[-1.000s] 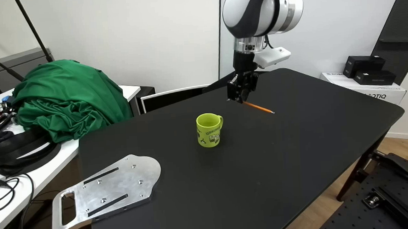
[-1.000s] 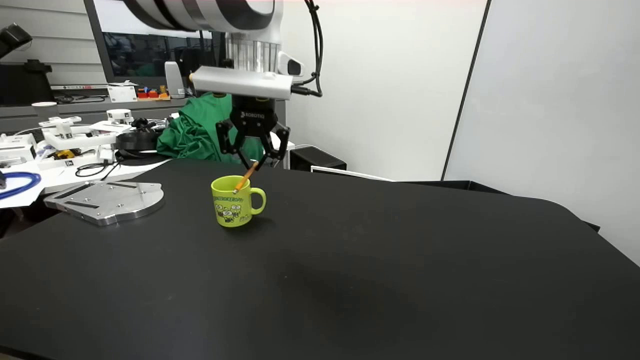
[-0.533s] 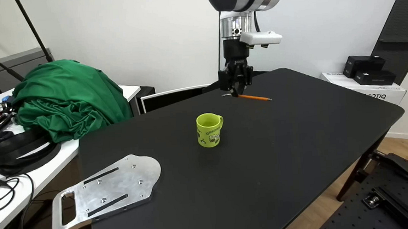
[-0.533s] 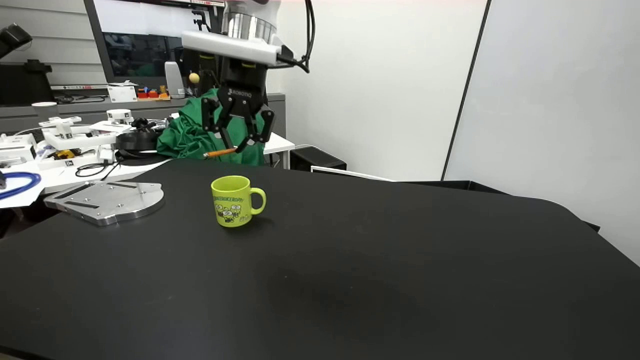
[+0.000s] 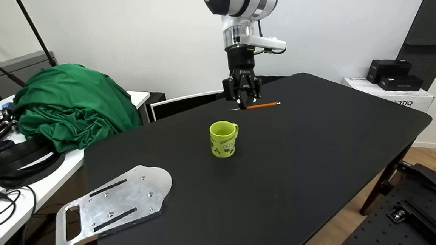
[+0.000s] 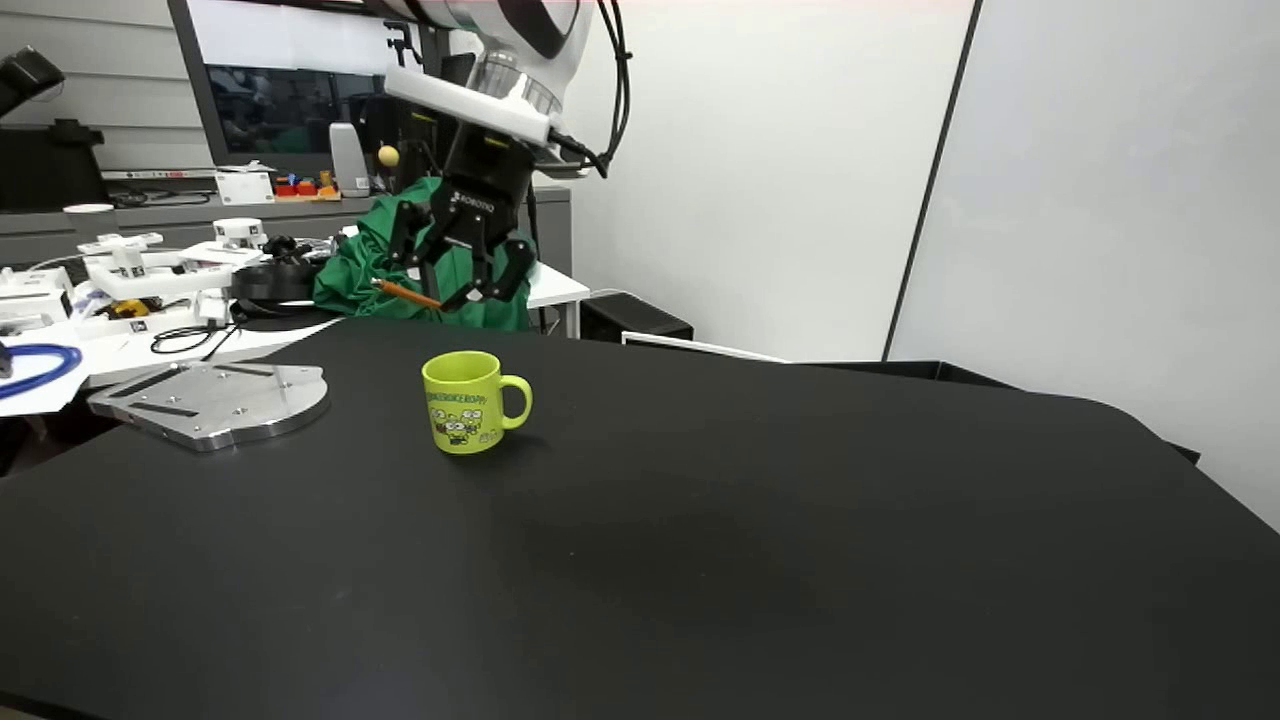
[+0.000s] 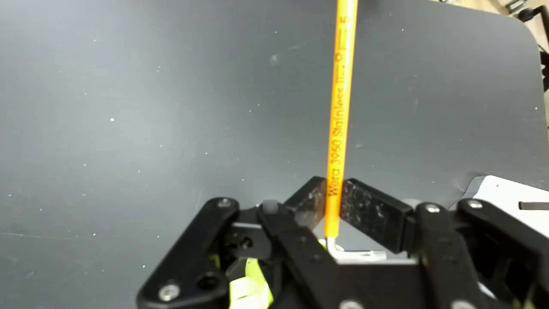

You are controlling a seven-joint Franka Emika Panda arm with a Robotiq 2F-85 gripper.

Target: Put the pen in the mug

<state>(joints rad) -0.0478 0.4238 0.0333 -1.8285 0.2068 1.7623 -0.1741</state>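
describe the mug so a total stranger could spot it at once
Find the big black table, then the silver plate overhanging its edge. The mug stands on the table, apart from the plate. Unlike that bare metal, it is lime green with cartoon print and a side handle.

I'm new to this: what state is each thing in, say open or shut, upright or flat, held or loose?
The pincer: shut on the pen, raised above the table.
The pen: held, outside the mug, metal end bent.
The mug: upright on the table.
The metal plate: lying flat, handle end past the table's edge.
The green cloth: crumpled, heaped up.
The black boxes: on a white carton, apparently shut.
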